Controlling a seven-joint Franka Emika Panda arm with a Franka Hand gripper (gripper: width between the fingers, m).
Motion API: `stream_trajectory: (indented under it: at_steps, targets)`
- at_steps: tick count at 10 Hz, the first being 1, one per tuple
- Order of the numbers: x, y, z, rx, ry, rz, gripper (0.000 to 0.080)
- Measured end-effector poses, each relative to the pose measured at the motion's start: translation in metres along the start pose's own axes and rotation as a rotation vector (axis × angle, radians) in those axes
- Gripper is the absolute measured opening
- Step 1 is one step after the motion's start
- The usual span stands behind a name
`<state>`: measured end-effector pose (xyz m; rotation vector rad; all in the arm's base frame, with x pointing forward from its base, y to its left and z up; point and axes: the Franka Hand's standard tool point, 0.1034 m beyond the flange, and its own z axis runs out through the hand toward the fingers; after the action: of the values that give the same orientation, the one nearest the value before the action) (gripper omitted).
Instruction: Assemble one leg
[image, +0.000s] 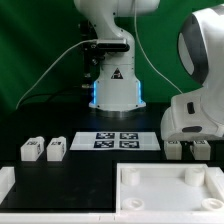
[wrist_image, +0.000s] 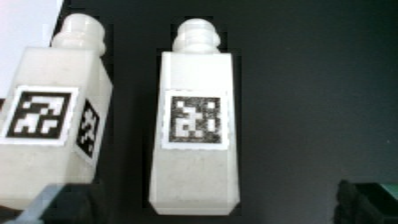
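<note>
two legs (wrist_image: 199, 120) side by side on black table (wrist_image: 311, 100), tool (wrist_image: 214, 205) spread apart above them, green backdrop (image: 40, 50) behind

A robotics lab is showing itself: a white robot arm (image: 113, 80) is standing on a black table (image: 50, 125), the marker board (image: 116, 141) is lying before its base, and a green curtain (image: 35, 45) is hanging behind

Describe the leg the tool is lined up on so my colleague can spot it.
Find the white tray at the front; the tool hangs behind it on the exterior view's right. Under it two legs lie side by side. Yours is the leg centred between the open fingers, showing one tag; the other leg lies off-centre and shows two tagged faces.
</note>
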<state>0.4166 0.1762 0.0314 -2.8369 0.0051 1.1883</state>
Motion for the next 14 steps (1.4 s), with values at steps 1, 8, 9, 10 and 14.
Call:
stream_trajectory:
  at_steps: [1,8,9,10,14]
  targets:
    - [0.000,-0.001,0.002,-0.002,-0.004,0.002,0.0649]
    - [-0.003,-0.003,0.036,-0.019,-0.036,0.001,0.0649]
    - [-0.003,-0.003,0.036,-0.019,-0.036,0.000,0.0518]
    - [-0.003,-0.003,0.036,-0.019,-0.036,0.000,0.0382]
    - [-0.003,-0.003,0.036,-0.019,-0.036,0.000,0.0290]
